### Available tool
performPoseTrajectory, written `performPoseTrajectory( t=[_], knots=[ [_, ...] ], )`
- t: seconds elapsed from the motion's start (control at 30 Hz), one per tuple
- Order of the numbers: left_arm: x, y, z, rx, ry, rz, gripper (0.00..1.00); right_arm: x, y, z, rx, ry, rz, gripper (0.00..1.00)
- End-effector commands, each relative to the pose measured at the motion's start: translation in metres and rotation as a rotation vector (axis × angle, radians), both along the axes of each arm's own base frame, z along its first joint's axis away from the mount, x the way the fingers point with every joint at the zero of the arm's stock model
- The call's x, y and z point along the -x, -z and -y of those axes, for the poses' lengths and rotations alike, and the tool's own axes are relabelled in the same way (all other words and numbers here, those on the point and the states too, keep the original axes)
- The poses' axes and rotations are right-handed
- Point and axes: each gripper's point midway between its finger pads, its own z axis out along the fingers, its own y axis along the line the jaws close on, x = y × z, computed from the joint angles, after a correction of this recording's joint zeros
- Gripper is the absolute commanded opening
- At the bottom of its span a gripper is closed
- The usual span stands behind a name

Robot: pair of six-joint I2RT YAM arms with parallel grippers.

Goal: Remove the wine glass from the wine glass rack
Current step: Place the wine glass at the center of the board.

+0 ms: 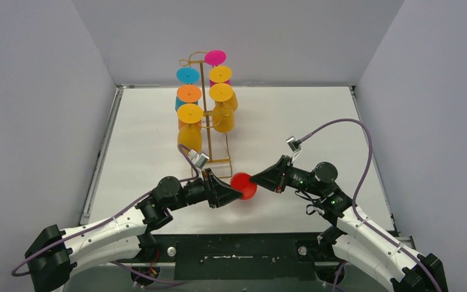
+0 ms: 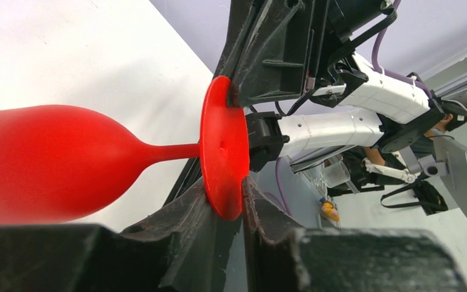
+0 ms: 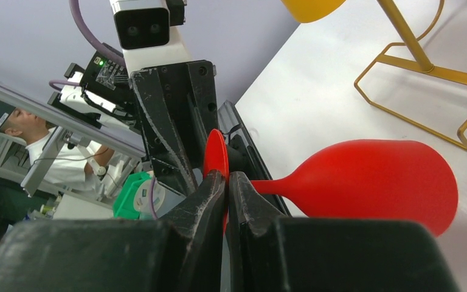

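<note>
The wine glass rack (image 1: 204, 97) stands toward the desk's (image 1: 304, 121) far edge. The left gripper's (image 1: 238, 193) jaws straddle the foot of the red wine glass (image 1: 244, 186), but I cannot tell if they pinch it. The glass is off the rack, upside down near the near edge. The right gripper's (image 1: 254, 179) jaws clamp its foot. Whether the bowl touches the desk is unclear.

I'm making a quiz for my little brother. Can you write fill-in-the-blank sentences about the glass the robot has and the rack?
1. The glass between the left gripper and the right gripper is ___ in colour.
2. The right gripper is shut on the glass's flat round ___.
3. The wire rack is ___ in colour.

Missing words: red; foot; gold.
</note>
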Motion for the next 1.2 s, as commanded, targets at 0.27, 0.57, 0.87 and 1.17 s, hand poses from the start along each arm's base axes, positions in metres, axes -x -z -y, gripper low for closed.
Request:
performPoseTrajectory(
  t=[0.27, 0.57, 0.87, 1.17],
  knots=[
    [0.003, -0.011, 0.001, 0.041, 0.013, 0.064, 0.00, 0.002, -0.014, -0.006, -0.008, -0.032, 0.099, 0.05],
    [0.006, -0.007, -0.004, 0.015, 0.017, 0.096, 0.00, -0.001, -0.009, -0.009, 0.058, -0.053, 0.121, 0.41],
    [0.004, -0.009, -0.007, 0.009, 0.000, 0.120, 0.00, 0.013, -0.009, -0.019, 0.053, -0.145, 0.122, 0.23],
    [0.008, -0.006, -0.005, 0.001, 0.028, 0.112, 0.00, 0.023, -0.019, -0.024, 0.031, -0.170, 0.182, 0.00]
  ],
)
